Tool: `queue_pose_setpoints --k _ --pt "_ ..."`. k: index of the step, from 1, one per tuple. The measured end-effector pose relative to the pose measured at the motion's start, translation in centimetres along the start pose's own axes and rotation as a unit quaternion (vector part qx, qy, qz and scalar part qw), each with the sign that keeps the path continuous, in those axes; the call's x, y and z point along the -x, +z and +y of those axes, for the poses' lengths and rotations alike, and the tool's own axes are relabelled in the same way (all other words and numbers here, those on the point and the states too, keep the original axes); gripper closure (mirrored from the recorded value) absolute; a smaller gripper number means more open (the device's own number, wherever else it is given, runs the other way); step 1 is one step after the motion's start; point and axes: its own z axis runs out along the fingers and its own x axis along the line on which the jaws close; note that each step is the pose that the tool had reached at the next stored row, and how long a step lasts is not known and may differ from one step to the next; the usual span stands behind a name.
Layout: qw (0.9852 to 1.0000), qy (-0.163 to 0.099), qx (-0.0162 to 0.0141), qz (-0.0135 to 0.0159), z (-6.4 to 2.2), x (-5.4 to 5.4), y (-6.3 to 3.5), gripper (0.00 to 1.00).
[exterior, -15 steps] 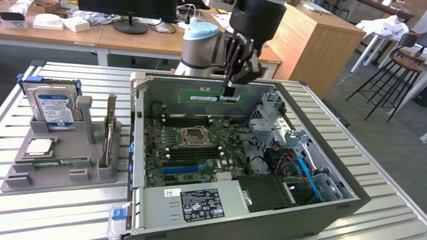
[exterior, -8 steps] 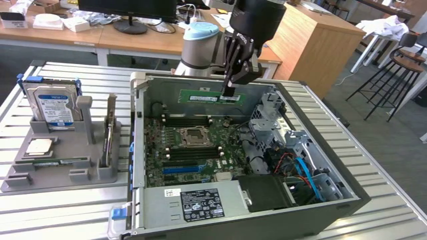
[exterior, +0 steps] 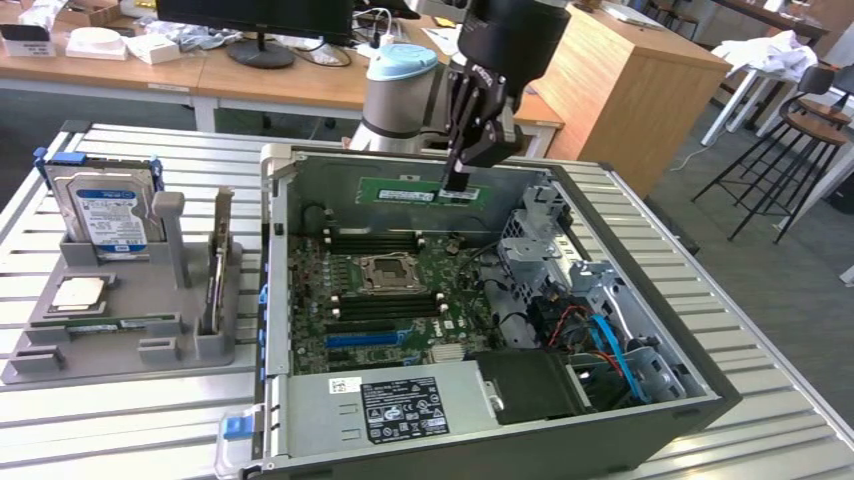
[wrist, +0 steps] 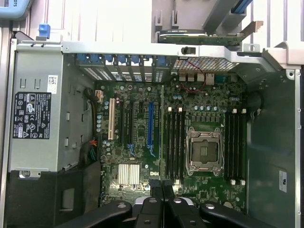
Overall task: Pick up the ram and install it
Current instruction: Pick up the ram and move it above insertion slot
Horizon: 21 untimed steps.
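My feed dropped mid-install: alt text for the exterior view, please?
The hand, shut on the ram, holds it level above the open computer case and its motherboard. A grey tray with a hard drive sits at the exterior view's left.

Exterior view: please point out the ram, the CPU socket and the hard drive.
ram (exterior: 400,192), exterior view, middle of the green board
CPU socket (exterior: 387,270), exterior view, centre of its frame
hard drive (exterior: 110,212), exterior view, its blue label
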Motion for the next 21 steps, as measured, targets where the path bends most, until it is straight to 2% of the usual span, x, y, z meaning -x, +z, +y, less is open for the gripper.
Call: queue_pose_setpoints --k 12,21 --pt "1.0 0.0 0.0 0.0 0.1 2.0 0.16 0.89" --pt "1.0 0.0 0.0 0.0 0.23 2.8 0.22 0.89"
